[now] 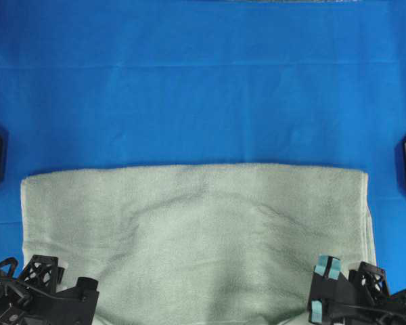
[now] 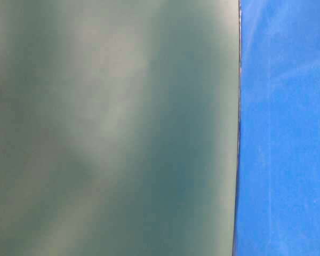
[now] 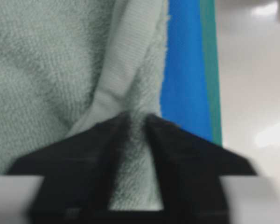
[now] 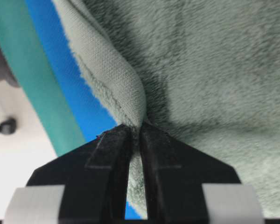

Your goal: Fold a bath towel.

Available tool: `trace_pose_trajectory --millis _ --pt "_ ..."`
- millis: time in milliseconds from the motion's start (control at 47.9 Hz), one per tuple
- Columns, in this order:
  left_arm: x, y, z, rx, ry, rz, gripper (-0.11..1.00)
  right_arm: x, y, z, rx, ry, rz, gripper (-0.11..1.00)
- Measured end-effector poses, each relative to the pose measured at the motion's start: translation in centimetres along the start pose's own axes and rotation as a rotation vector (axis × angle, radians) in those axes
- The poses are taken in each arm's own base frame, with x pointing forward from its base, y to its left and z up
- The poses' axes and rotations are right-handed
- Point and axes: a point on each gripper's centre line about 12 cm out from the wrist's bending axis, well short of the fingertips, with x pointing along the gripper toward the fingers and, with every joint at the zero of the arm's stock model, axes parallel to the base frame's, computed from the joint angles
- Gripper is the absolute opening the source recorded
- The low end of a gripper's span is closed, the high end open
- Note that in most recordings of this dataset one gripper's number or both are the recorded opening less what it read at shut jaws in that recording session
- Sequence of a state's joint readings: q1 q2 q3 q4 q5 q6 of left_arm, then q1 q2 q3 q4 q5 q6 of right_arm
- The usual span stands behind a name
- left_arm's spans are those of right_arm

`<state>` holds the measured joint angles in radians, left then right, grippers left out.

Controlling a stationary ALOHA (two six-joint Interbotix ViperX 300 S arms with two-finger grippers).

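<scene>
While the towel [image 1: 196,237] lies flat on the blue cloth [image 1: 189,88] in the half of the table nearest the robot, both arms work at its two near corners, probably because holding both corners lets the cloth lift evenly for a fold; the far edge runs straight across the overhead view, and the near edge goes out of the picture at the bottom.

Seen from its wrist camera, the left claw [image 3: 133,121] has its jaws a little apart, with towel between them beside the flat hem band [image 3: 126,60]; whether it really pinches the cloth or is letting go, I cannot tell. The right claw [image 4: 135,130] stands narrow and is closed on the towel's hemmed edge, which rises in a ridge from its tips; this looks like a firm pinch.

My judgement is that one fold is already made, since the towel looks doubled along its far edge, and the next step needs both corners carried together so the layers stay lined up; if the left side slips, the fold will go crooked.

The table-level view is almost filled by blurred green cloth.

No brand, label or writing is readable in any view.
</scene>
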<state>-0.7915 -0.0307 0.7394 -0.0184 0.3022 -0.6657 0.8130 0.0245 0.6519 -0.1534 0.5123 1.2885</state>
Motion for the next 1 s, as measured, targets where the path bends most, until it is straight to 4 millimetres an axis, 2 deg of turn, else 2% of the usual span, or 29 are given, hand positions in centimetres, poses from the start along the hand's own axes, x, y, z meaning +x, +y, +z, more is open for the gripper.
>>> trace_pose_trajectory --millis 63,146,188,229,313,396,501,563,709,834,897,1001 --pt "-0.1 0.1 0.3 -0.001 -0.004 0.002 0.55 -0.2 -0.5 0.2 0.006 0.003 -0.029 0.31" --pt "-0.7 -0.1 0.9 0.004 -0.012 0.0 0.77 -1.6 -1.1 0.9 0.008 -0.006 -0.065 0.55" --pt "-1.4 -0.1 1.5 0.001 -0.016 0.003 0.83 -2.6 -1.4 1.3 0.004 -0.019 -0.08 0.64" --pt "-2.3 0.0 2.1 -0.003 -0.019 0.011 0.84 -3.8 -1.7 1.7 -0.003 -0.036 -0.094 0.68" --pt "-4.8 0.5 3.3 0.014 -0.026 0.035 0.78 -6.6 -2.6 2.7 -0.021 -0.089 -0.122 0.62" --pt "-7.2 1.4 3.9 0.048 -0.033 0.062 0.77 -9.5 -3.9 3.7 -0.027 -0.152 -0.144 0.64" --pt "-9.9 3.6 4.4 0.076 -0.063 0.103 0.78 -11.3 -6.7 4.5 -0.014 -0.201 -0.205 0.65" --pt "-10.8 5.5 4.5 0.065 -0.084 0.137 0.78 -12.0 -8.9 5.0 0.001 -0.224 -0.243 0.64" --pt "-12.2 11.3 3.9 -0.035 -0.11 0.237 0.78 -12.2 -14.3 5.9 0.037 -0.229 -0.331 0.65" --pt "-11.8 15.4 2.2 -0.106 -0.089 0.31 0.78 -11.2 -17.5 6.1 0.031 -0.194 -0.362 0.65" --pt "-11.4 16.8 1.6 -0.129 -0.091 0.33 0.78 -10.5 -18.5 6.2 0.036 -0.186 -0.343 0.65" --pt "-10.5 18.0 0.9 -0.137 -0.106 0.339 0.78 -9.3 -19.9 6.4 0.047 -0.173 -0.318 0.65"
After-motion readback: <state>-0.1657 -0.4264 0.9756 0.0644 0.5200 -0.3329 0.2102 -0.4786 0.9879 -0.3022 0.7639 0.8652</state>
